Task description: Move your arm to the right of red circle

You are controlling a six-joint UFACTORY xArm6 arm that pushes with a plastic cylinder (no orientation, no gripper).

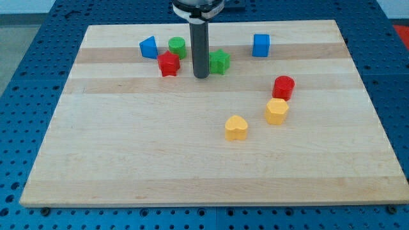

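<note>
The red circle (283, 87) sits toward the view's right on the counter (128, 160), touching or just above a yellow block (277, 110), with a yellow heart (236, 128) lower left of that. My tip (201, 76) rests well apart from it, up near the view's top, between a red block (169, 64) and a green block (220, 61). The tool is a plain rod with nothing to open or close, and it grips nothing. The circle looks like a small, stiff, light piece that would slide easily on smooth wood, so I judge it best approached without contact, stopping at its right side. No writing or labels are readable.
</note>
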